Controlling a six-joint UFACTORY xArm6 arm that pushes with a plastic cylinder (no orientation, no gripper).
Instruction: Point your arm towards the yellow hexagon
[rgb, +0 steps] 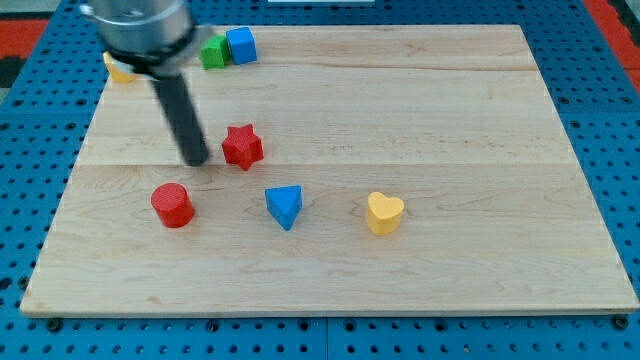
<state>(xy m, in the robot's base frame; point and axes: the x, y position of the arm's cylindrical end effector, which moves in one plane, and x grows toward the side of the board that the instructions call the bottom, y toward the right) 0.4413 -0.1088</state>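
Camera view: pale wooden board (420, 110) (on blue pegboard (30, 150)); my tip (196, 160) beside red star (242, 147), no fingers fitted

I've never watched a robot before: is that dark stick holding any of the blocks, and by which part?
Nothing is held. My tip is moving low over the board just left of the red star, apparently not touching it.

Yellow block (118, 70) mostly hidden behind arm; shape unclear.
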